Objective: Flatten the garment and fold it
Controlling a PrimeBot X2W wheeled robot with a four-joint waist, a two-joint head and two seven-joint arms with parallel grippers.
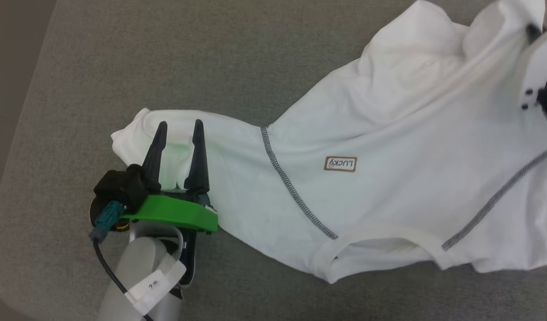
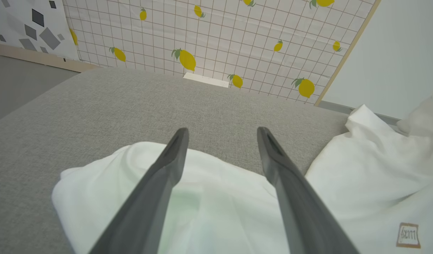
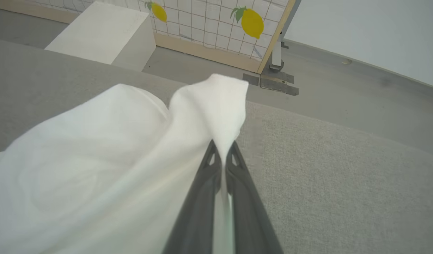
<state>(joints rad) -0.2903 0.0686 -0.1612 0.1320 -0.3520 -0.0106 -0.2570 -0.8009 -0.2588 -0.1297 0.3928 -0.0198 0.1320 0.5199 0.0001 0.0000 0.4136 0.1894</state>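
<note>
The garment (image 1: 367, 187), a white T-shirt with grey stitched seams and a brown-bordered LUCKY patch (image 1: 340, 164), lies crumpled across the grey fabric surface (image 1: 166, 58), neck opening toward me. My left gripper (image 1: 180, 127) hovers open over the left sleeve (image 2: 209, 197), fingers (image 2: 167, 176) spread with cloth beneath them. My right gripper (image 3: 222, 148) is shut on a bunched fold of the garment (image 3: 216, 106), white cloth pinched between its fingers. At the head view's right edge, the right wrist (image 1: 538, 67) sits by the lifted fabric.
The grey surface's edge runs along the left (image 1: 15, 147). Beyond it stand a lemon-print grid panel (image 2: 220, 38), a white box (image 3: 103, 35) on the floor and a plain wall (image 3: 361, 28).
</note>
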